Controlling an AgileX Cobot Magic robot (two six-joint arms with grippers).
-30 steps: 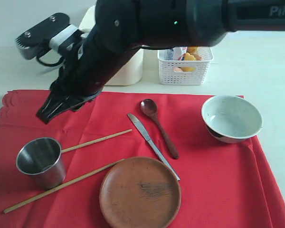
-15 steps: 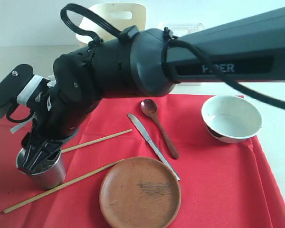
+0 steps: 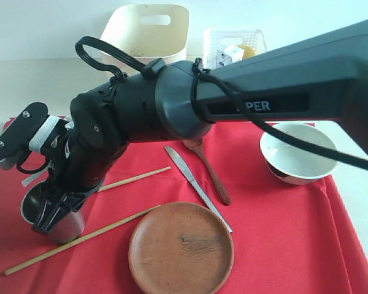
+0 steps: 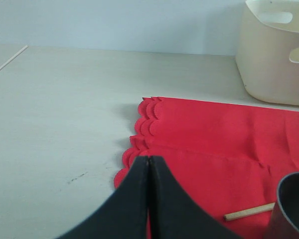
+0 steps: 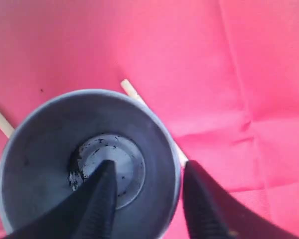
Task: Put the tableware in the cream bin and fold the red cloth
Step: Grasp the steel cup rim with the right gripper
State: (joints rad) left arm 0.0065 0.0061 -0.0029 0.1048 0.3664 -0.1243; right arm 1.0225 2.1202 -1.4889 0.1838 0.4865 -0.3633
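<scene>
Right wrist view: hand (image 5: 148, 168) astride steel cup (image 5: 45, 149) rim.

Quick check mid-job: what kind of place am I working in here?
Probably a staged dining setup on a pale table, not a real kitchen: a red cloth laid with bowl and plate, a cream bin behind, plain wall.

Bright red cloth (image 3: 282, 233) with a scalloped edge; cream bin (image 3: 126, 37); white lattice basket (image 3: 211, 46); round brown plate (image 3: 181, 248) with a darker smudge; pale grey-white bowl (image 3: 297, 153); grey steel cup (image 5: 35, 149); dark wooden spoon (image 3: 213, 179); silver knife (image 3: 193, 182); pale wooden chopsticks (image 3: 135, 178).
</scene>
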